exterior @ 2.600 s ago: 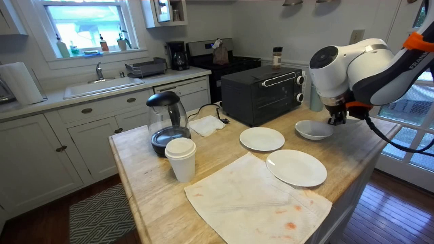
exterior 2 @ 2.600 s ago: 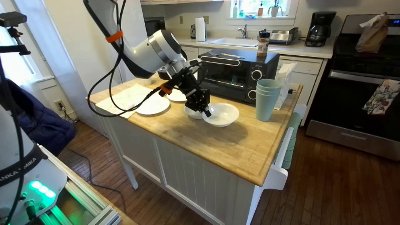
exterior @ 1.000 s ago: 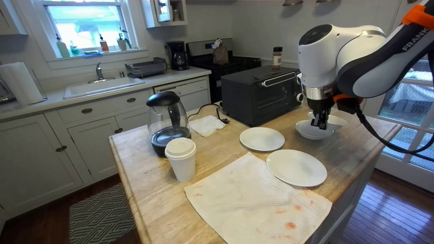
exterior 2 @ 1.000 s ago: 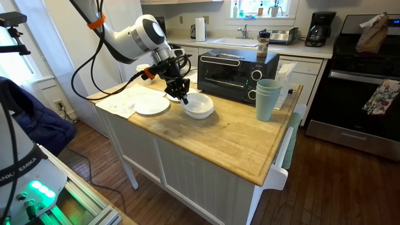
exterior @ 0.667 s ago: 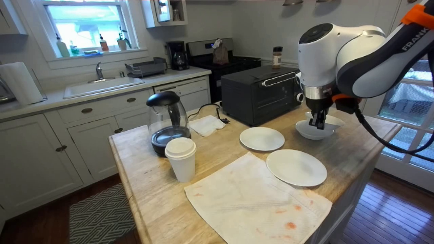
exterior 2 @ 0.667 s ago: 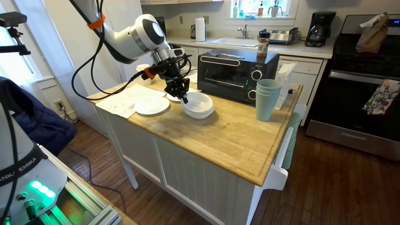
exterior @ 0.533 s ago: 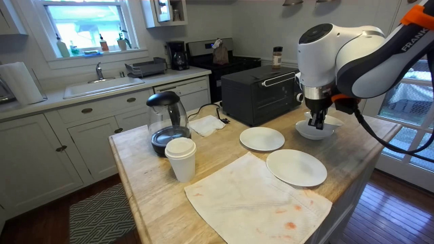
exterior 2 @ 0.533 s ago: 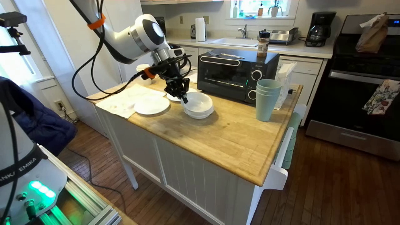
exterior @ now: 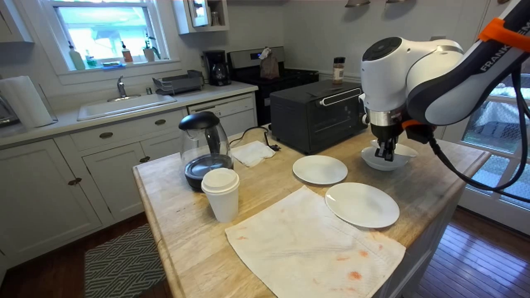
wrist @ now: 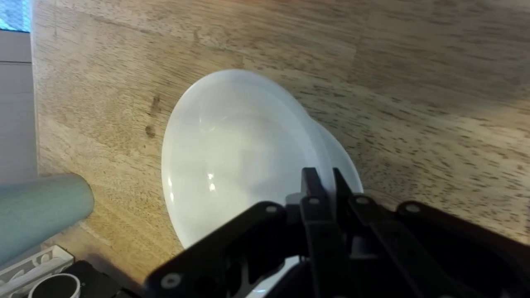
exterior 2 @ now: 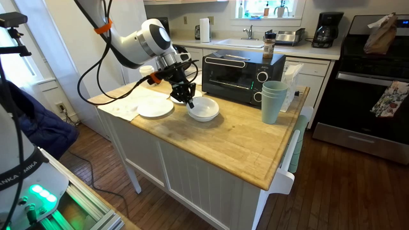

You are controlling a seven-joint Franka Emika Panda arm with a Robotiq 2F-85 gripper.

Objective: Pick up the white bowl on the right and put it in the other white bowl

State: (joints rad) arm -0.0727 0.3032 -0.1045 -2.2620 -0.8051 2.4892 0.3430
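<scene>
I see matt sides on the toaster oven (exterior: pixel 315 115). In front of it, the upper white bowl (wrist: pixel 232 145) looks smooth and glossy; beside the oven, stacked cups (exterior 2: pixel 272 103) seem matt plastic; below it, the tabletop (exterior 2: pixel 236 148) is grained wood.

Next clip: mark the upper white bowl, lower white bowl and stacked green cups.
Upper white bowl (wrist: pixel 240 153): wrist view, on its inside.
Lower white bowl (wrist: pixel 339 159): wrist view, on its exposed crescent.
Stacked green cups (exterior 2: pixel 273 105): in an exterior view, on the outer wall.
</scene>
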